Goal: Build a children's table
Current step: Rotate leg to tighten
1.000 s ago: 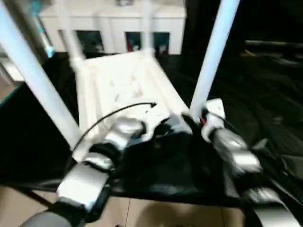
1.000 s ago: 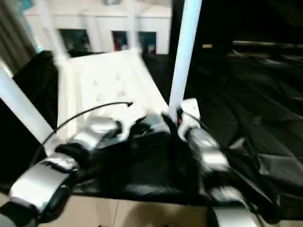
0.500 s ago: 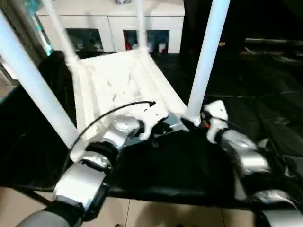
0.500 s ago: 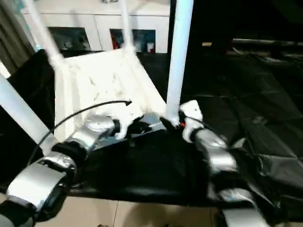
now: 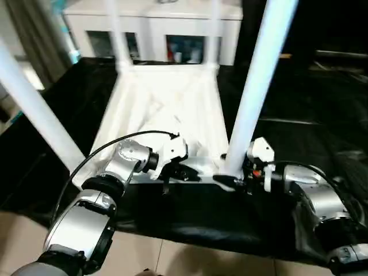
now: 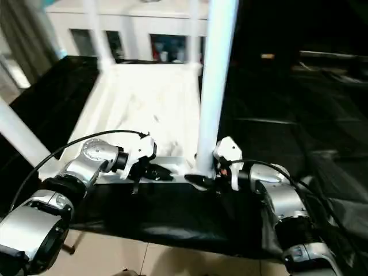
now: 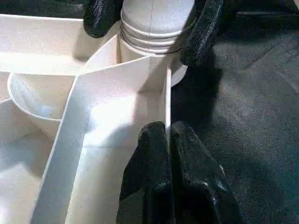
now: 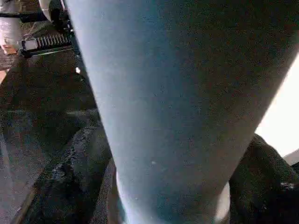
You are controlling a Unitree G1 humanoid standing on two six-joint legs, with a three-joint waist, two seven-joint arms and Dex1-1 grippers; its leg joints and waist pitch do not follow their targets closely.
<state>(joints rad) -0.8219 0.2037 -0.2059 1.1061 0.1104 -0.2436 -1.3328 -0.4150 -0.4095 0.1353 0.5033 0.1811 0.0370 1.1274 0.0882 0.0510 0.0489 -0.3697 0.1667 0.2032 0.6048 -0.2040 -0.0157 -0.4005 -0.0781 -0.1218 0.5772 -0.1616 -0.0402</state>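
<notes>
The children's table lies upside down, its ribbed white top [image 5: 167, 109] on the black sheet and four white legs pointing up. The near right leg [image 5: 259, 86] rises from the corner socket [image 7: 154, 51]. My right gripper [image 5: 233, 178] is shut on this leg's flared base, one black finger [image 7: 205, 32] on each side. My left gripper [image 5: 178, 172] is shut on the top's thin near rim [image 7: 167, 93], a short way left of that corner. The near left leg [image 5: 34, 109] stands at the other front corner, and two far legs [image 5: 112, 29] stand at the back.
The large black-sheeted table [image 5: 322, 103] stretches to the right and behind. Its front edge runs just below my grippers, with tan floor [image 5: 190, 259] beyond. A white cabinet with glass doors [image 5: 155, 23] stands at the back. A black cable [image 5: 115, 146] loops over my left wrist.
The view has swung, so the upturned table now looks squarer to me. Both grippers stay at its near edge, the right one at the near right leg's base.
</notes>
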